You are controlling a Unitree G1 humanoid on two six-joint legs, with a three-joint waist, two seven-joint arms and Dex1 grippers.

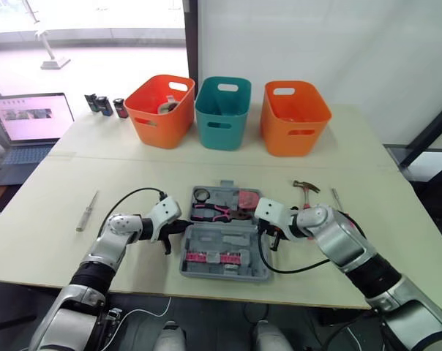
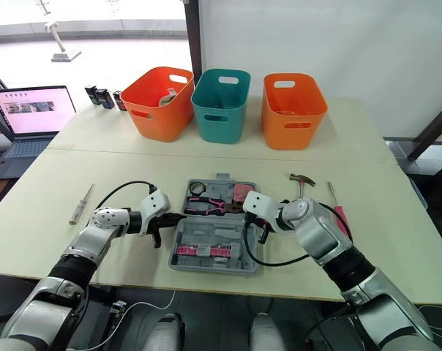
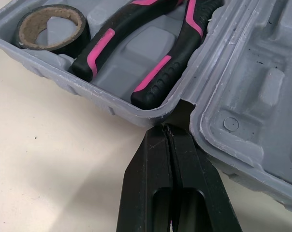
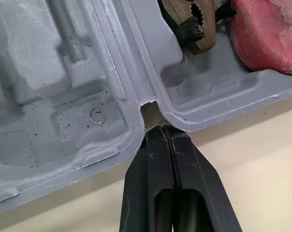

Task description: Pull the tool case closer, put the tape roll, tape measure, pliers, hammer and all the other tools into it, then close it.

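On the pale table (image 1: 45, 241) you see the open tool case (image 1: 222, 235) at lower centre, your left gripper (image 3: 166, 130) and right gripper (image 4: 160, 133), jaws pressed together, each at a hinge notch on its sides.

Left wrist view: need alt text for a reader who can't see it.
The left gripper, its two black fingers shut together, has its tips at the notch between the two halves of an open grey tool case. One half holds pink-and-black pliers and a black tape roll. The case rests on a beige table.
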